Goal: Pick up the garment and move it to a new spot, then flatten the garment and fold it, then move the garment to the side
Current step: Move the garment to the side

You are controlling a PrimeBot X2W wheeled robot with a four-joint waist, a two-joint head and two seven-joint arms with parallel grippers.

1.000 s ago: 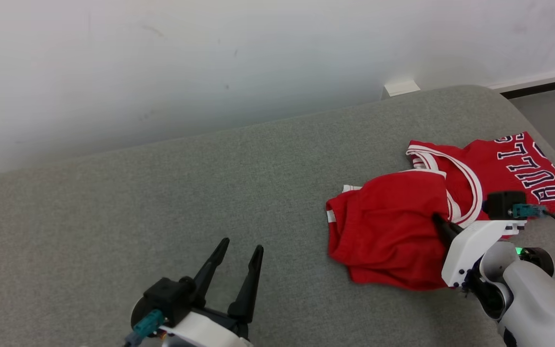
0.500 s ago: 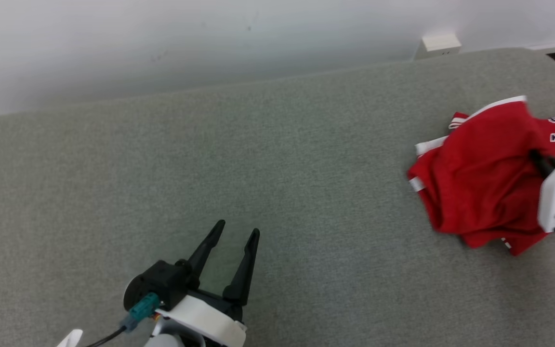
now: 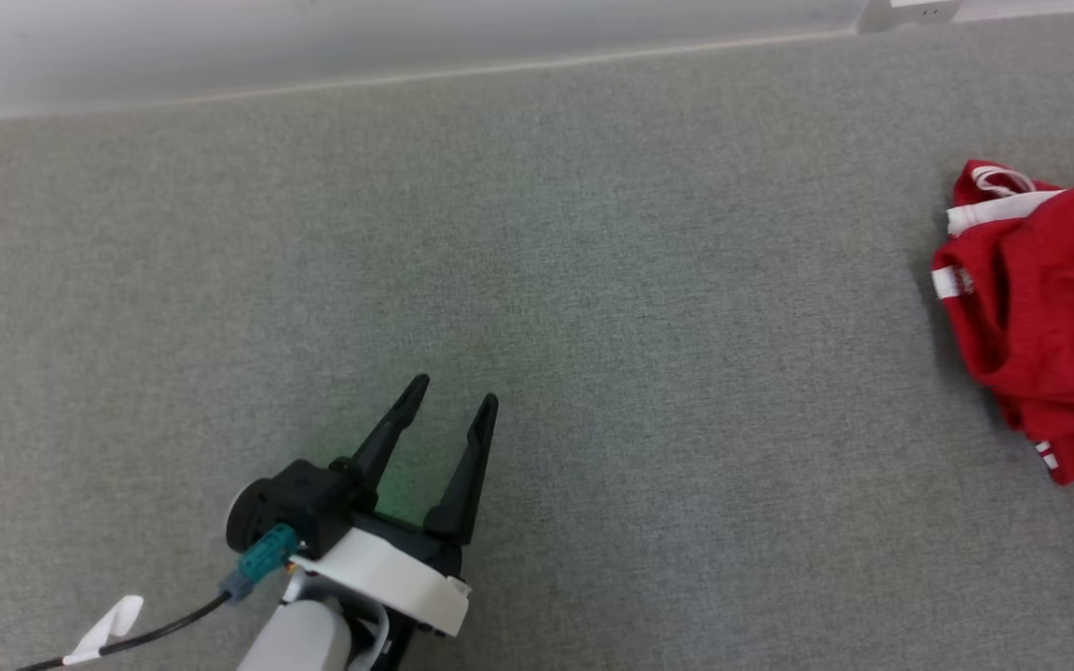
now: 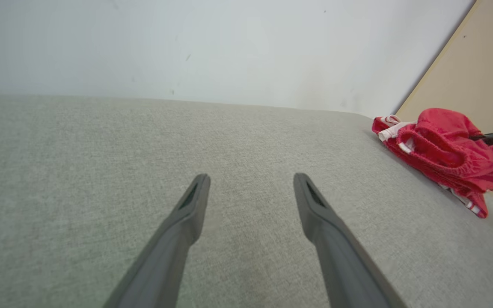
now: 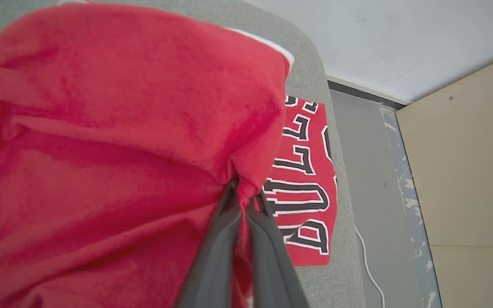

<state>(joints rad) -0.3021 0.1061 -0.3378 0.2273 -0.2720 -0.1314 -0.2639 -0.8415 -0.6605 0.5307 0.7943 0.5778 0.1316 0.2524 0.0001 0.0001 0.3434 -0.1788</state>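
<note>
Right gripper (image 5: 244, 199) is pinching a small fold of the red garment (image 5: 122, 107), fingers pressed together on the cloth. The garment is sitting bunched at the far right of the grey upholstered surface (image 3: 593, 280), close to its rounded right-hand edge, with a flat lettered red panel (image 5: 304, 184) lying beneath the raised bunch; whether that panel is the same piece or a second one cannot be told. Risk, as judged: the grip is taking in only a thin ridge of fabric, so the cloth is likely to be sliding out once its full weight is hanging. The lettered part may also be dragging along or slipping over the edge toward the floor (image 5: 366, 171), since it is lying so near it. A carry with loose folds trailing could leave the garment more tangled at the new spot. Left gripper (image 3: 453, 391) is hovering low over bare upholstery, fingers spread apart and holding nothing, pointing toward the wall (image 4: 229, 42), well apart from the garment (image 4: 439, 149), so it is giving no support. The right wrist is looking slantwise down along its fingers over the cloth.
</note>
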